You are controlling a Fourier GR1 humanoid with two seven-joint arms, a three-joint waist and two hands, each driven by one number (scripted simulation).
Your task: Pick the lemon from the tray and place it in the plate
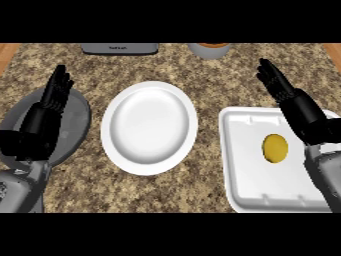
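Open right hand [306,112] overhangs tray [247,150] edge beside lemon [275,148]; plate [149,128] left.

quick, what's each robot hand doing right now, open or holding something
Left robot hand: open, holding nothing, over the grey frying pan.
Right robot hand: open, holding nothing, above the tray.

faint marking on grey appliance [120,48], not legible
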